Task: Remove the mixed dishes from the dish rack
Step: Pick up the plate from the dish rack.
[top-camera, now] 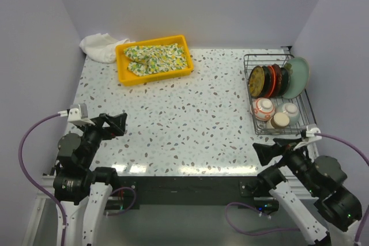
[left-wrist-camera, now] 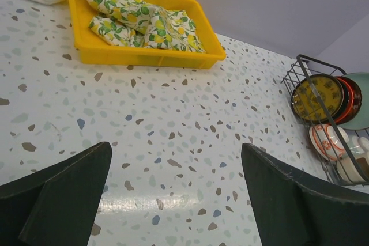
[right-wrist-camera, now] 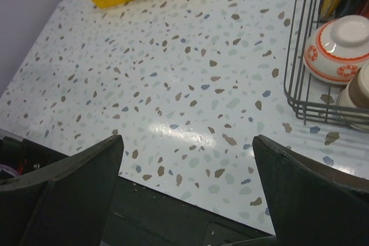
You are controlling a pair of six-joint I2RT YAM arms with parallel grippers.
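The rack (top-camera: 266, 56) is sitting at the right edge of the table (top-camera: 190, 119), toward the far side, and all the dishes are lying inside it. In its far half three pieces are standing on edge in a row: a brown-yellow plate (top-camera: 257, 80) on the left, a black-red bowl (top-camera: 271, 80) beside it, and a green plate (top-camera: 297, 77) on the right, leaning outward over the rim. In the near half a red-patterned bowl (top-camera: 264, 108) is resting with its foot showing, a celadon bowl (top-camera: 290, 111) is sitting just to its right, and a tan cup (top-camera: 281, 120) is nestling in front, between the two. The left gripper (top-camera: 118, 124) is hovering over the table's near left part, well apart from the rack, its jaws standing wide apart and gripping nothing. The right gripper (top-camera: 266, 148) is hovering near the rack's near left corner – not touching it – and its jaws are likewise gaping wide with only bare table between them. At the far left a yellow tray (top-camera: 122, 64) is holding a crumpled floral cloth (top-camera: 157, 57), and a white towel (top-camera: 99, 47) is lying just beside the tray in the corner.
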